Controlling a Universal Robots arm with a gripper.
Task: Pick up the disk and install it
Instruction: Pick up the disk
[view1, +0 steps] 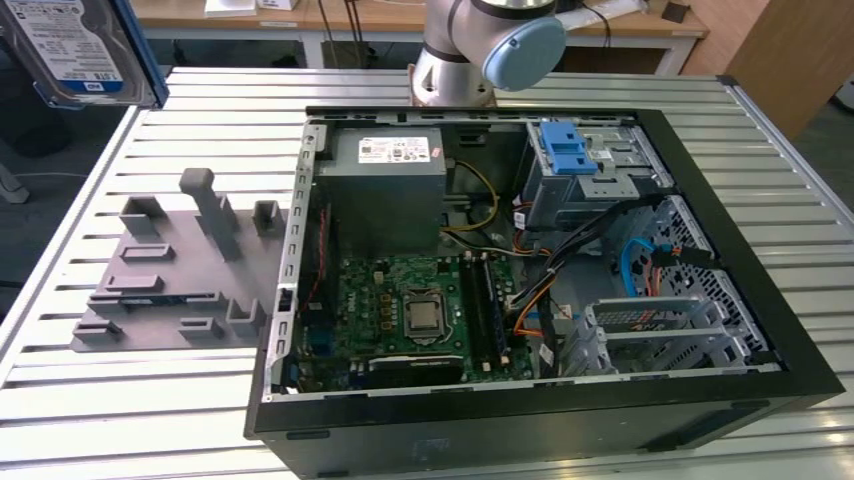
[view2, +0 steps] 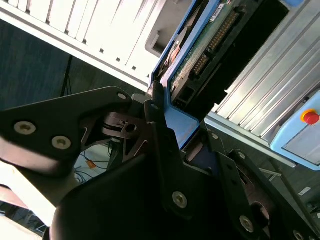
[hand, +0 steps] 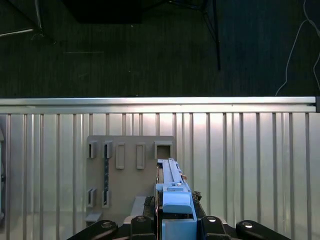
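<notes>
Aloft, disk (hand: 170, 176) edge-on, long axis extending away from pincer (hand: 176, 223), pincer pinching it.

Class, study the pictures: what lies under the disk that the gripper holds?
Below the disk, in the first wrist view, lie a grey slotted fixture plate and the ribbed metal table. The disk and gripper cover part of the plate.

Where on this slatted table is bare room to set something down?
Bare slats of the aluminium table lie at the exterior view's lower left, below the grey slotted fixture plate, and at its right, past the open black computer case. Inside it, boards and cables crowd.
</notes>
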